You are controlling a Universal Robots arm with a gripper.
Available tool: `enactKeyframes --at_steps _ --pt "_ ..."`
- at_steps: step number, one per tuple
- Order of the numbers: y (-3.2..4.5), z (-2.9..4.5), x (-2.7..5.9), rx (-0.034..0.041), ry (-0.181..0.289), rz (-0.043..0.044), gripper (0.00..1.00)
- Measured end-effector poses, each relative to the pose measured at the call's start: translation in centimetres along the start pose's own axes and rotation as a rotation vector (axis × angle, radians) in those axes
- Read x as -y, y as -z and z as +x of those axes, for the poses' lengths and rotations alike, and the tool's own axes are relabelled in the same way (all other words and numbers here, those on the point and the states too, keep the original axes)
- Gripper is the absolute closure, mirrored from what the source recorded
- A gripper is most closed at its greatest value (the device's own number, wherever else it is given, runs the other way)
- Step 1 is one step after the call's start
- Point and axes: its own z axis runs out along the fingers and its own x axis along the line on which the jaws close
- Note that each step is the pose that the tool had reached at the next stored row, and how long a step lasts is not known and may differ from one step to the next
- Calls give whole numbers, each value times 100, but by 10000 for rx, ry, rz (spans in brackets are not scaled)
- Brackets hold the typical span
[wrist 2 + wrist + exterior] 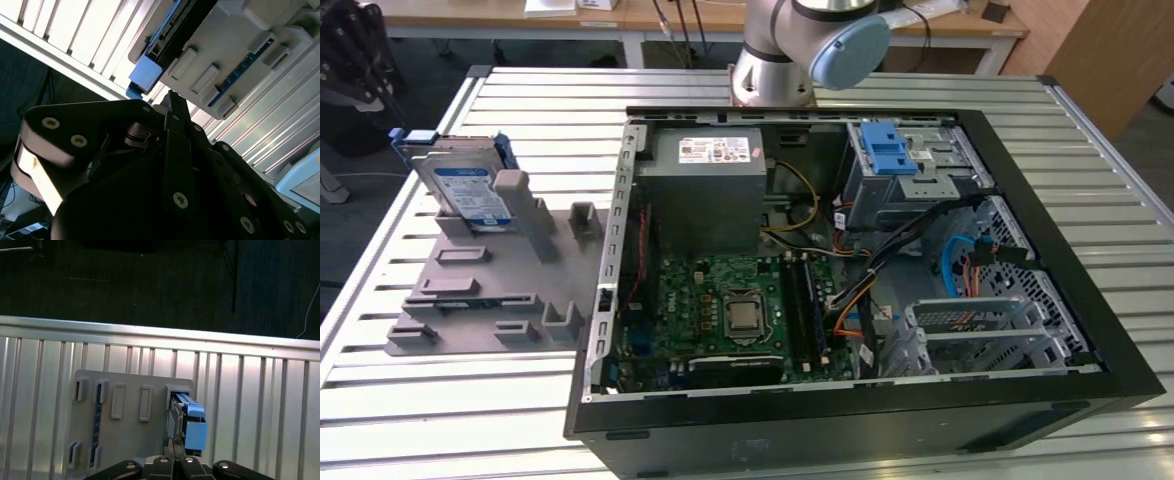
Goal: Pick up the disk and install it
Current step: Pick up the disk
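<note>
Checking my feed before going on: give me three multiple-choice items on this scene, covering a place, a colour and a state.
1. Where is the disk? A in the grey holder beside the computer case; B inside the case; C on the floor.
2. What colour is the latch on the drive cage? A red; B blue; C yellow.
3. How does the disk sit? A lying flat; B upright on edge; C hanging from the gripper.
Answers: A, it stands in a holder slot at the exterior view's left; B, the latch is plainly blue; B, its labelled face stands vertical.
</note>
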Motion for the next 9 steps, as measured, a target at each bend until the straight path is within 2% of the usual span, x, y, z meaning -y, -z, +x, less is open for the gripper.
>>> enactKeyframes --at_steps 4,7,9 --pt "-39 -1 0 7 -483 5 89" --pt "-66 -17 1 24 -625 5 89" --pt "-77 -54 4 30 -638 6 89"
